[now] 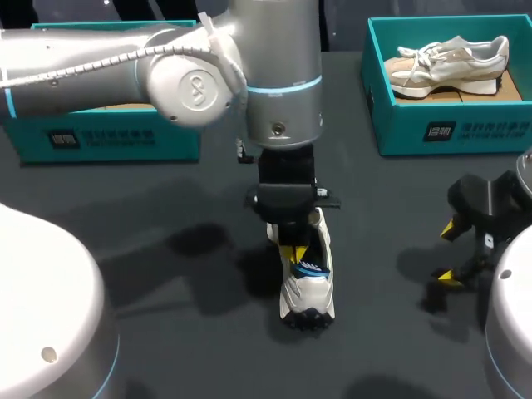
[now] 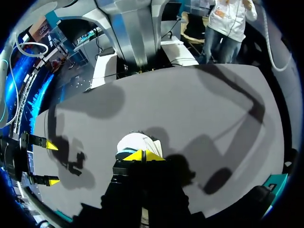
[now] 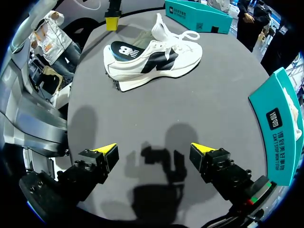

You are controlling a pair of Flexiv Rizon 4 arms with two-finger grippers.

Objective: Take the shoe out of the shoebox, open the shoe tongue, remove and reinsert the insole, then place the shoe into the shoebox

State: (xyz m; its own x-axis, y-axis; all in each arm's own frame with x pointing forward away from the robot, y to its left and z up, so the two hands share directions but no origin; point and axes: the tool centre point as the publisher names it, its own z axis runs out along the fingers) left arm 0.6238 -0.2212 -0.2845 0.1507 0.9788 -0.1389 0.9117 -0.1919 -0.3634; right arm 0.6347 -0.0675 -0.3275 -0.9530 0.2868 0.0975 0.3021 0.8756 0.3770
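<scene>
A white trainer with blue insole (image 1: 308, 291), laid twelve-to-six on the dark table (image 1: 183, 349), has above its opening the left end effector (image 1: 291, 253), tips pressed together, while the right end effector (image 1: 447, 251), spread, is held well off at three o'clock.

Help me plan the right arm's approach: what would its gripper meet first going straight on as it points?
Most likely the bare table top, short of the white sneaker: the open right gripper tilts down at the dark surface, and the sneaker lies farther ahead. Depth is unclear.
</scene>
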